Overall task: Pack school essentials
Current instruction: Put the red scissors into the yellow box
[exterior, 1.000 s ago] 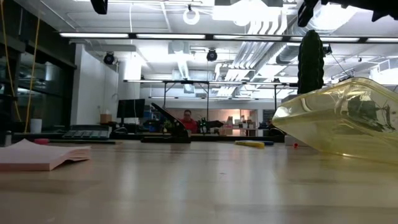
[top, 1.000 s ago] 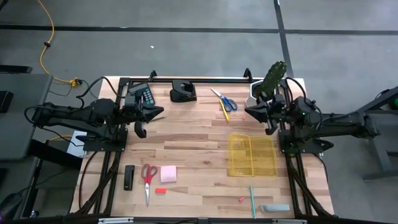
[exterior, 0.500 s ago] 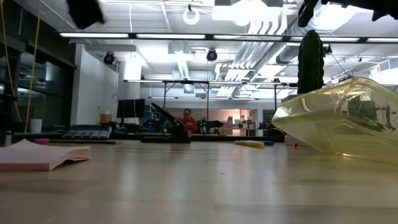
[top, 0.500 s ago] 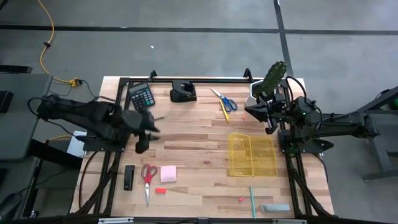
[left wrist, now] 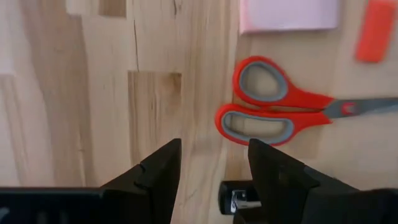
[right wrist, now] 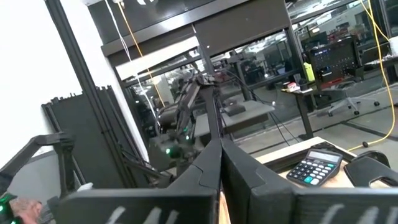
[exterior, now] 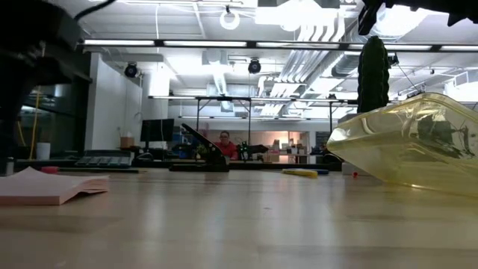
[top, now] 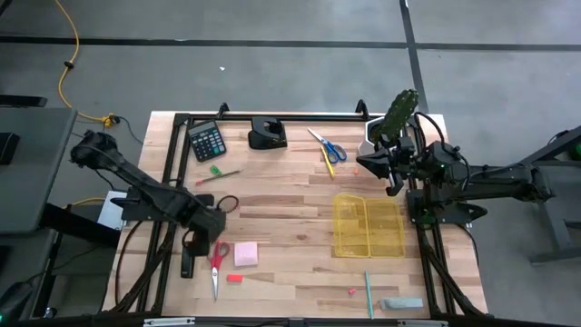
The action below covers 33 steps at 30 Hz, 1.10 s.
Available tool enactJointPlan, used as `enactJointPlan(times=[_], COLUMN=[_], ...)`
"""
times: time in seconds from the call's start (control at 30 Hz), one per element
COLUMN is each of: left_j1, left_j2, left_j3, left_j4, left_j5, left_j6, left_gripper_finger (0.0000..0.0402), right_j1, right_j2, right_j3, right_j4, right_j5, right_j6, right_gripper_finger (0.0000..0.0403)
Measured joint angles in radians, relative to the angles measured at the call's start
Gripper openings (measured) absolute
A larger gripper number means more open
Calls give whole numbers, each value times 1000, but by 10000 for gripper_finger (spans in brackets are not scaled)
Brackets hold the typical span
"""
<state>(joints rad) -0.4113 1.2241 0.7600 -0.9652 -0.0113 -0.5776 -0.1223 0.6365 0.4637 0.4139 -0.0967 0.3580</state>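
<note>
**Inspector A:** Red-handled scissors [top: 215, 259] lie flat on the table [top: 290, 195] toward its front left, handles pointing to the far side. From above, the left gripper [top: 201, 238] hangs just beside those handles, with a black oblong object [top: 187, 259] on the scissors' other flank and the pink sticky pad [top: 246, 253] close on the right. Blue-handled scissors [top: 326, 145] sit far back; the clear yellow tray [top: 368, 226] is right of centre, a teal pen [top: 369, 293] in front of it.

**Inspector B:** And the right arm?

**Inspector A:** The right gripper [top: 360, 164] waits raised beside the cactus [top: 398, 113], fingers pressed together, holding nothing.

**Inspector B:** The low view?

**Inspector A:** It shows what the overhead cannot: the sticky pad [exterior: 48, 185] edge-on, the tray [exterior: 407, 146] tilted with one side lifted, a person far off in the room. The scissors are not seen here.

**Inspector B:** Left wrist view?

**Inspector A:** The closest account. The two fingers [left wrist: 155, 171] stand apart with bare wood between them, gripping nothing. The red scissors [left wrist: 273, 107] lie just beyond one fingertip, to its side, not between the fingers. A red bit [left wrist: 375, 30] lies near the pad [left wrist: 290, 15].

**Inspector B:** Right wrist view?

**Inspector A:** Closed fingers [right wrist: 214, 165], and a calculator [right wrist: 318, 167] beyond them.
</note>
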Motion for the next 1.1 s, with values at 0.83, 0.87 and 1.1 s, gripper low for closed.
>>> enactJointPlan(times=[0.83,0.87,1.1], left_j1=[-51,-57,-82], left_j2=[290,297,341], left_j3=[-13,-13,-10], left_j4=[127,131,179], left_j5=[30,26,16], left_j6=[84,85,94], left_gripper_finger=[177,177,177], right_j1=[0,0,0], right_j2=[0,0,0], right_j3=[0,0,0], right_j4=[-78,-78,-84], right_j5=[37,37,37], right_j6=[0,0,0], right_gripper_finger=[0,0,0])
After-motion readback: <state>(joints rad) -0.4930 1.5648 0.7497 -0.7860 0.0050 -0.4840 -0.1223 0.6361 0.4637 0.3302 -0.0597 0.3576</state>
